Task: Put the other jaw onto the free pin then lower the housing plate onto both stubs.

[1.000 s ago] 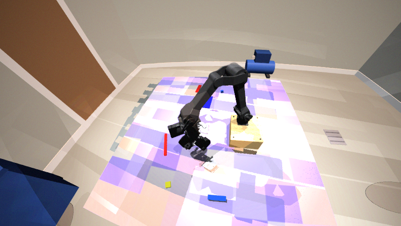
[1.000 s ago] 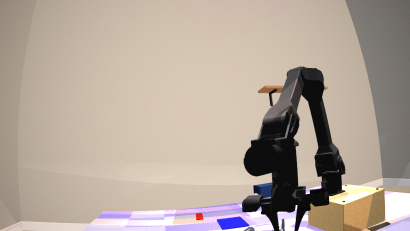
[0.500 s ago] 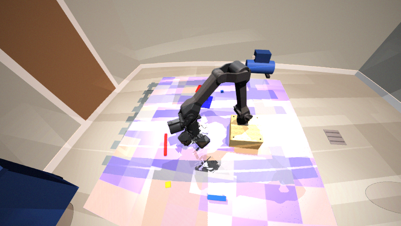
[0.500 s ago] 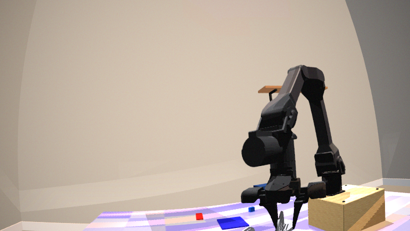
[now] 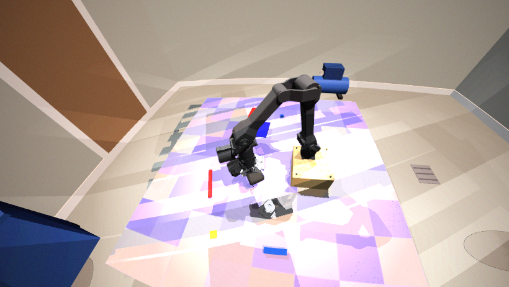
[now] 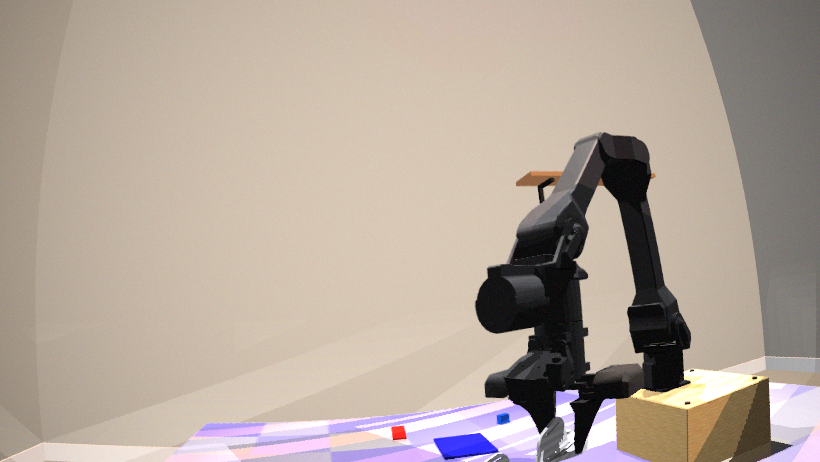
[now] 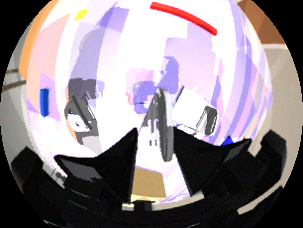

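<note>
Nearest in the top view, a bright blue rectangular bar (image 5: 274,251) (image 7: 45,102) lies flat inside the near edge of the table (image 5: 320,263) (image 6: 298,439) (image 7: 45,59), whose top is a patchwork of lilac, peach and glaring white. A small yellow block (image 5: 213,234) (image 7: 80,14) sits toward the near corner on the brown panel's side. Farther in lies a grey-and-white part with holes (image 5: 269,205) (image 7: 78,121); its outline dissolves in the glare. Beyond it, the black angular gripper (image 5: 249,176) (image 6: 561,440) (image 7: 152,130) points down, its tapered fingers partly apart and closed on a grey, smooth, round-ended part (image 6: 552,439) (image 7: 167,126) standing on edge. Whether this is a jaw or the housing plate I cannot tell, nor can I make out the pins. A slender red bar (image 5: 210,183) (image 7: 184,17) runs near the brown panel's side edge. The arm stands on a pale-grained wooden block (image 5: 302,167) (image 6: 651,424) (image 7: 149,183). Toward the far edge lie a flat blue square (image 5: 263,129) (image 6: 465,445) and a small blue block (image 5: 281,115) (image 6: 503,418).
</note>
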Robot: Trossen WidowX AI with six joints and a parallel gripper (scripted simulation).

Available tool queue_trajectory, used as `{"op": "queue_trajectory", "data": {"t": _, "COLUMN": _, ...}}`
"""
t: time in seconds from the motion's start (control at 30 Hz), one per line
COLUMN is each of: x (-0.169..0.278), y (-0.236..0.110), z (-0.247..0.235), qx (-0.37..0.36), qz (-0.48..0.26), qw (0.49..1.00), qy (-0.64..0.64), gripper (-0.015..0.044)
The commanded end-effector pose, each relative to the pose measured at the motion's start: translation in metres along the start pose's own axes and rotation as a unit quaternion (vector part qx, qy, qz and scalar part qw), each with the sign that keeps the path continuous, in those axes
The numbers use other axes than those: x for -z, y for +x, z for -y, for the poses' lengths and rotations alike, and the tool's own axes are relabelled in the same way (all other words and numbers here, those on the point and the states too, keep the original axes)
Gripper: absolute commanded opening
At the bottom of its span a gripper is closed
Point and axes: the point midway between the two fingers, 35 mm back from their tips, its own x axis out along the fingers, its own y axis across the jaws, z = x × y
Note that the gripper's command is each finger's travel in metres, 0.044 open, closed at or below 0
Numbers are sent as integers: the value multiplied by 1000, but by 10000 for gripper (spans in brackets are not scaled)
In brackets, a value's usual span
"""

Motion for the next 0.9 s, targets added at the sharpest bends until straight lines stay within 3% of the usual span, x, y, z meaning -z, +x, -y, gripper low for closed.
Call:
{"op": "queue_trajectory", "data": {"t": 0.0, "x": 4, "y": -1, "z": 3, "qx": -2, "qz": 3, "qw": 999, "qy": 36, "gripper": 134}}
{"op": "queue_trajectory", "data": {"t": 0.87, "x": 33, "y": 0, "z": 27, "qx": -2, "qz": 2, "qw": 959, "qy": 282, "gripper": 134}}
